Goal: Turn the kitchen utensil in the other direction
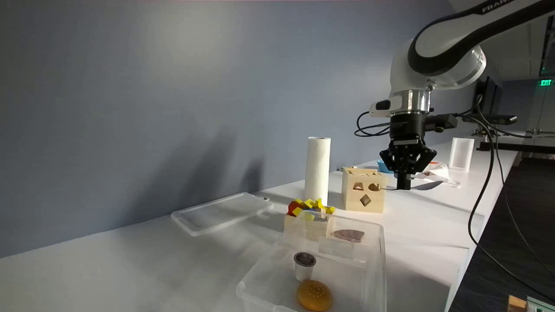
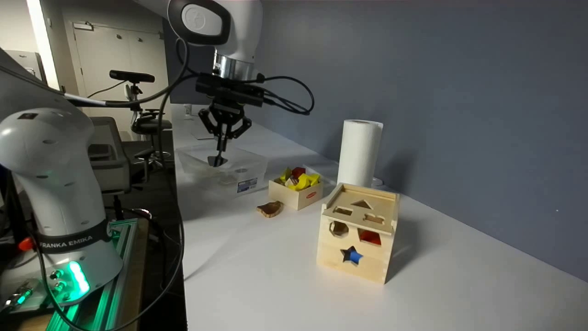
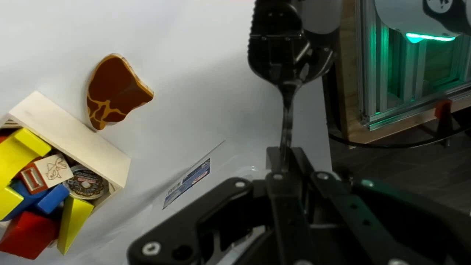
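Note:
The kitchen utensil (image 3: 276, 48) is a thin, shiny dark-grey piece with a flat, serrated-edged head and a slender handle. My gripper (image 3: 285, 156) is shut on its handle, and the head points away from the fingertips in the wrist view. In an exterior view the utensil's head (image 1: 428, 185) lies to the right of the gripper (image 1: 404, 182), with a thin handle end on the left. In an exterior view the head (image 2: 217, 161) hangs just below the fingertips of the gripper (image 2: 222, 142). It is held above the table. The grip hides part of the handle.
A wooden shape block (image 2: 351, 248), a white paper roll (image 2: 360, 154), a box of coloured blocks (image 2: 294, 195), a toy steak (image 3: 114, 88) and a clear tub (image 1: 373, 277) stand or lie on the table. A flat lid (image 1: 223, 212) lies by the wall.

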Robot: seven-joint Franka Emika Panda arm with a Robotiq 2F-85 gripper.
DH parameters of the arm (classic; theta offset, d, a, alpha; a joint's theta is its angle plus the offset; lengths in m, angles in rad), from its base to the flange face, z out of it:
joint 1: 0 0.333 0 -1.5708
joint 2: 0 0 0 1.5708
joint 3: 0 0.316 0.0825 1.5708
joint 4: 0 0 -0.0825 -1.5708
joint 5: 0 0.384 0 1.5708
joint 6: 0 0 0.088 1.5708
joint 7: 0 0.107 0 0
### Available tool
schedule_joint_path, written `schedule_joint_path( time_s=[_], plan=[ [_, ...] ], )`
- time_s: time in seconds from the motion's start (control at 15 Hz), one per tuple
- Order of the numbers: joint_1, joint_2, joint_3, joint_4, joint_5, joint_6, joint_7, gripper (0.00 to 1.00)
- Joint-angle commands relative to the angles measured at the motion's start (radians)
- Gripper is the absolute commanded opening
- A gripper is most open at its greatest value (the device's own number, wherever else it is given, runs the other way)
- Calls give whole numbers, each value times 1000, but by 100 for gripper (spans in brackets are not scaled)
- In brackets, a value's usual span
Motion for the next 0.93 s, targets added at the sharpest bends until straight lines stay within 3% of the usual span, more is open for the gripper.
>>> schedule_joint_path(
  time_s=[0.0, 0.33, 0.6, 0.87],
  plan=[
    [11, 3, 51, -6, -105, 84, -30, 2],
    [77, -2, 19, -54, -125, 188, -239, 2],
    [60, 27, -60, -38, -153, 168, -521, 2],
    [27, 79, -89, -32, -226, 176, -745, 2]
  ],
)
